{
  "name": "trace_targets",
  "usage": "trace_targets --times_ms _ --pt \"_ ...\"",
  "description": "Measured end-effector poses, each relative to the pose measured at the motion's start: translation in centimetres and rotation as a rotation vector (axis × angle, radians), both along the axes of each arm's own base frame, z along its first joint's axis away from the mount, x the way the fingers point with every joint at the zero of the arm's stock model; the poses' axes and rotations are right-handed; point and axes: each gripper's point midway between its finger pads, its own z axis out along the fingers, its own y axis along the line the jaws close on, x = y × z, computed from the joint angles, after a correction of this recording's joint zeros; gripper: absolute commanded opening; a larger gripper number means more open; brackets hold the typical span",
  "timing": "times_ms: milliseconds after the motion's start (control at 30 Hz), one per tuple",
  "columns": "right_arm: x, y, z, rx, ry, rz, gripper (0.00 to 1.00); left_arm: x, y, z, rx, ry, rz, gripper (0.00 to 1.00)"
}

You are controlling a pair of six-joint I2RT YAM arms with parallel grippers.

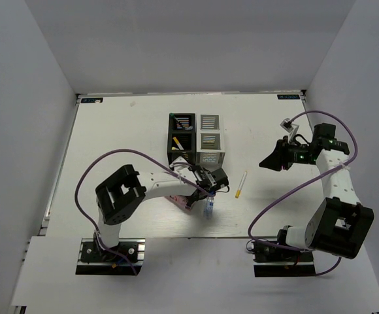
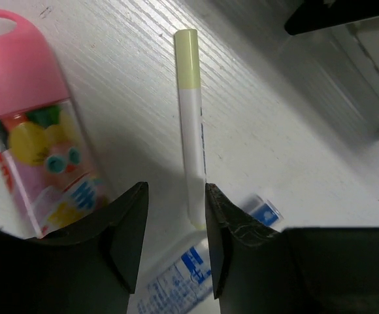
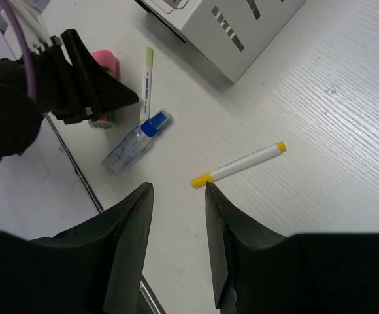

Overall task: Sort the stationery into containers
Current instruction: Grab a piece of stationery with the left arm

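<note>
Four mesh cups stand together: two black [image 1: 180,149] on the left with pens inside, two silver-white [image 1: 210,149] on the right. My left gripper [image 2: 174,196] is open and low over a white pen with a pale yellow cap [image 2: 191,124]; the pen's near end lies between the fingertips, close to the right one. A clear blue-capped bottle [image 2: 176,278] lies under the fingers, and it shows in the top view [image 1: 209,207]. A pink case [image 2: 29,131] lies left. My right gripper [image 3: 178,190] is open above a white pen with yellow tips [image 3: 238,165].
The yellow-tipped pen [image 1: 242,184] lies alone right of the cups. A silver-white cup [image 3: 242,19] is at the top of the right wrist view, where the left gripper [image 3: 78,78] shows at upper left. The table's front edge [image 1: 196,237] is near the bottle.
</note>
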Motion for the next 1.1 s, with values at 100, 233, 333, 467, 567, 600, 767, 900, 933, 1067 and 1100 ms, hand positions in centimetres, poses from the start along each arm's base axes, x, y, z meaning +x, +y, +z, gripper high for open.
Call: trace_targets --times_ms 100,233,333,467,567,600,767,900,933,1067,1100 --pt "-0.4 -0.1 -0.1 0.007 0.006 0.002 0.44 0.1 0.0 -1.4 0.035 0.013 0.002 0.50" --pt "-1.2 -0.2 -0.7 0.012 0.026 0.005 0.45 0.8 -0.3 -2.0 0.046 0.002 0.007 0.49" --pt "-2.1 -0.1 -1.1 0.010 0.032 0.009 0.45 1.1 -0.4 -2.0 0.041 -0.004 0.011 0.47" --pt "-2.9 -0.1 -1.4 0.009 0.043 0.012 0.45 1.6 -0.4 -2.1 0.038 0.000 0.022 0.39" --pt "-3.1 -0.2 -1.4 0.011 0.049 0.006 0.45 1.8 -0.5 -2.1 0.035 0.007 0.027 0.34" --pt "-3.0 -0.3 -1.4 0.012 0.048 0.004 0.45 1.7 -0.5 -2.2 0.036 0.012 0.027 0.32" --pt "-3.0 -0.4 -1.4 0.011 0.042 0.003 0.48 1.3 -0.1 -2.3 0.024 0.009 0.026 0.03" --pt "-3.2 -0.5 -1.5 0.010 0.041 0.012 0.54 1.0 0.0 -2.1 0.022 0.006 0.021 0.00" --pt "-3.2 -0.5 -1.6 0.011 0.047 0.016 0.55 0.8 0.1 -2.1 0.033 0.006 0.012 0.00" --pt "-3.4 -0.5 -2.1 0.010 0.052 0.028 0.53 0.1 0.1 -1.4 0.094 0.000 -0.061 0.00" --pt "-3.5 -0.5 -2.2 0.010 0.055 0.032 0.47 0.1 -0.1 -0.7 0.103 -0.013 -0.085 0.00"
